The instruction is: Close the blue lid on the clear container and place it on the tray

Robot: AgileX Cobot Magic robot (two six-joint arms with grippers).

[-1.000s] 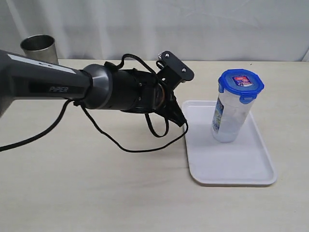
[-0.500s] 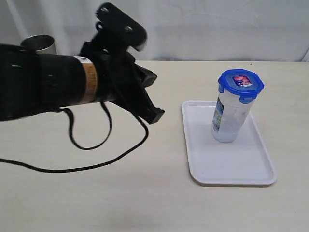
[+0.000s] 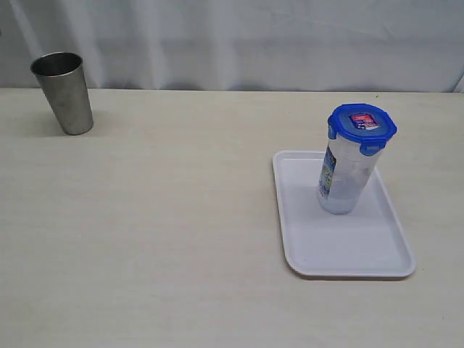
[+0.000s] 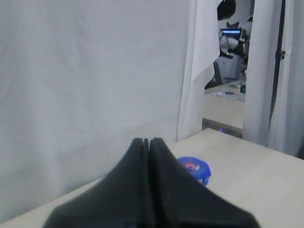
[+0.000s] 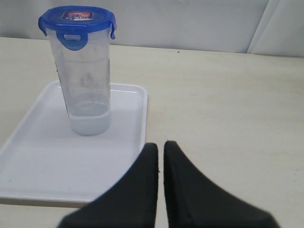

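Note:
The clear container (image 3: 344,177) stands upright on the white tray (image 3: 348,250), with the blue lid (image 3: 362,123) sitting on its top. Neither arm shows in the exterior view. In the right wrist view the container (image 5: 86,80) with its lid (image 5: 77,20) stands on the tray (image 5: 42,156), and my right gripper (image 5: 160,145) is shut and empty, apart from it, near the tray's edge. My left gripper (image 4: 148,141) is shut with nothing in it, well away and higher up; the lid (image 4: 194,168) peeks out beyond its fingers.
A steel cup (image 3: 64,93) stands at the far left of the table by the white curtain. The beige table (image 3: 167,232) runs wide between cup and tray. In the left wrist view, a gap in the curtain (image 4: 228,71) shows a room beyond.
The left arm, which stretched across the table towards the tray a second ago, lifted, drew back to the left and has left the exterior view. Container, lid and tray have stayed put.

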